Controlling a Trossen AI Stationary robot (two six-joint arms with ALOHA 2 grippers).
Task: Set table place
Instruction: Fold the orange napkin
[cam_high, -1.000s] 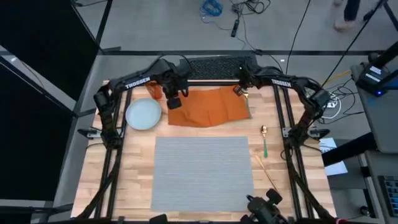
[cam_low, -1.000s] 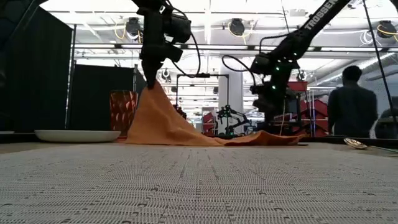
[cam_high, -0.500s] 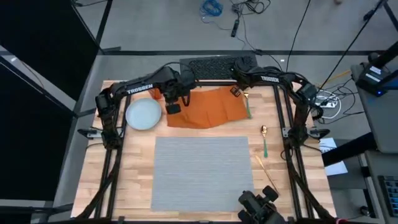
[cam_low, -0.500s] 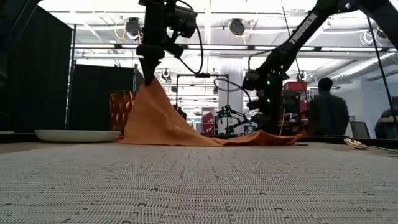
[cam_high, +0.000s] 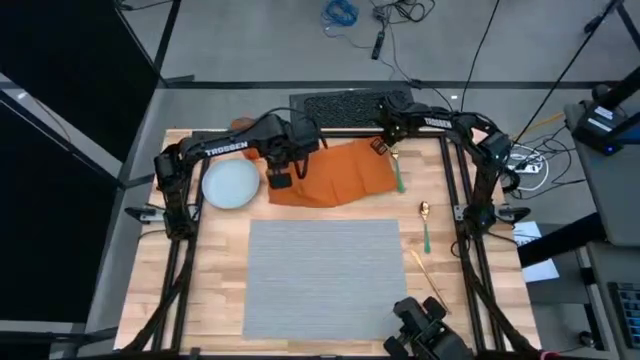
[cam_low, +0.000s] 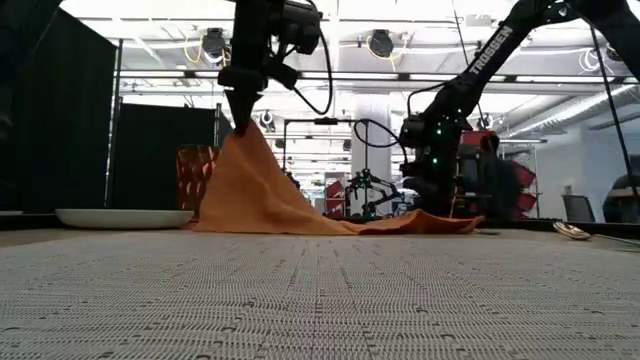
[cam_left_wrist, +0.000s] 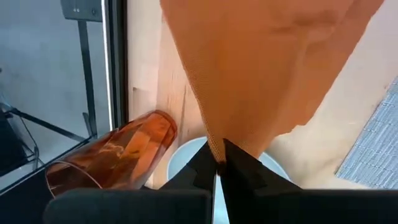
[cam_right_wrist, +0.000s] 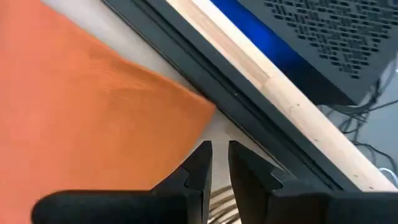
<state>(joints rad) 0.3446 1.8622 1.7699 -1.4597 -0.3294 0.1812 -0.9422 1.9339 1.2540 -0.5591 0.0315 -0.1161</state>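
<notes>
One orange napkin (cam_low: 262, 195) corner pinched between left fingers (cam_left_wrist: 239, 163), lifted

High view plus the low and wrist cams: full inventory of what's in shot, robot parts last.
table: 1, light wood, black frame, under everything.
placemat: 1, grey, table's centre, bare.
plate: 1, pale blue, beside the placemat's far left corner.
napkin: 1, orange, beyond the placemat; one corner lifted, the rest on the table.
tumbler: 1, orange, behind the plate.
cutlery: gold with green handles, right of the placemat and by the napkin's right edge; count unclear.
left pincer: shut on the napkin's raised corner.
right pincer: at the napkin's far right corner, fingers slightly apart, gripping nothing.
</notes>
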